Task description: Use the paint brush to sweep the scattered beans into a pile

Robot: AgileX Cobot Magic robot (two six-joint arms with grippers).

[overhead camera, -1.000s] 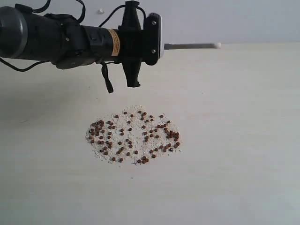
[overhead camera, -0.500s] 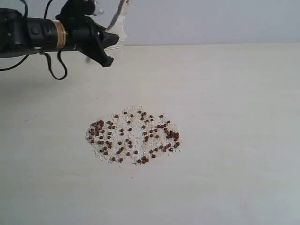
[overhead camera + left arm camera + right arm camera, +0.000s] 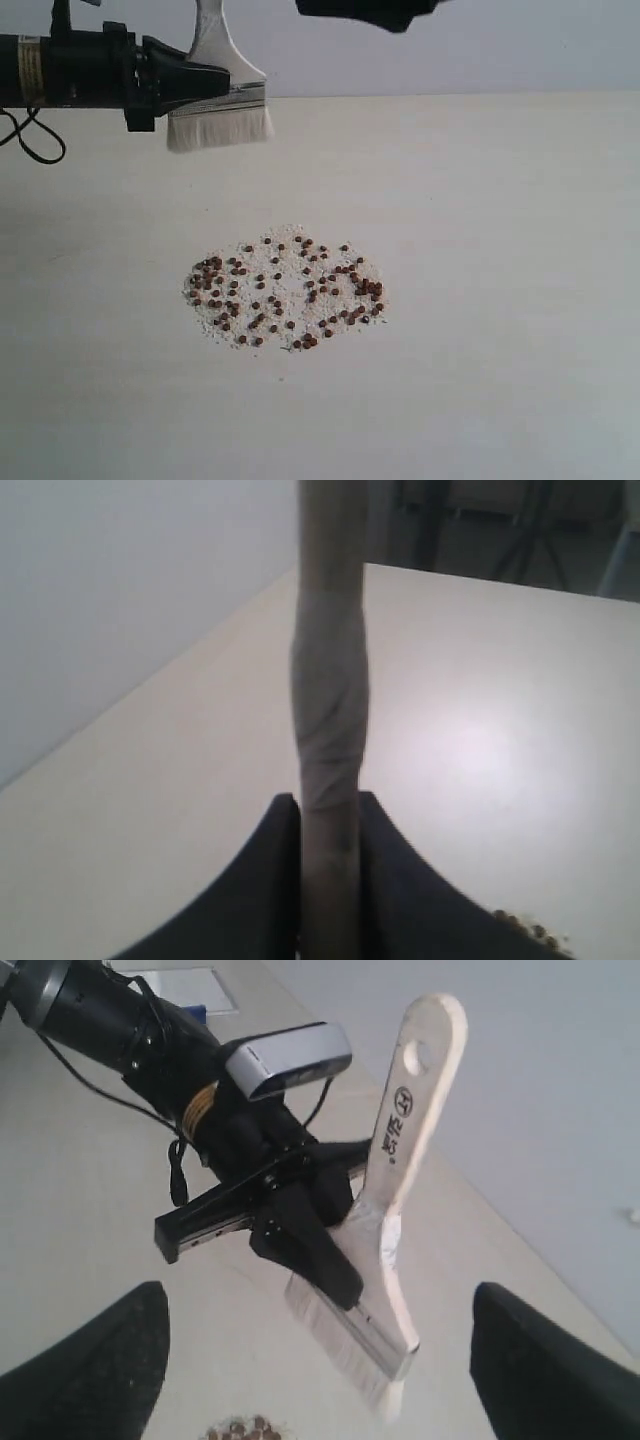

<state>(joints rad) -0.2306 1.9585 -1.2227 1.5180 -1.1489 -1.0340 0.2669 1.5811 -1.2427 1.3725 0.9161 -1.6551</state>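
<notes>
Over pale tabletop (image 3: 500,300), left claw (image 3: 222,80) clamps paint brush (image 3: 220,125) (right claw (image 3: 315,1300) gapes).

Paint brush (image 3: 228,88): handle pale bare wood, smooth, unpainted; ferrule silver metal, dull sheen; bristles pale, soft, fibrous. Beans (image 3: 285,290): reddish-brown, smooth. Crumbs (image 3: 212,322): whitish, gritty. Table (image 3: 480,250): cream, matt, smooth. Left gripper (image 3: 215,78): black, matt plastic look.

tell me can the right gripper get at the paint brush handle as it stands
Probably yes: the right gripper is open and faces the paint brush, whose upper handle stands free above where the left gripper clamps it; nothing shows between.
</notes>
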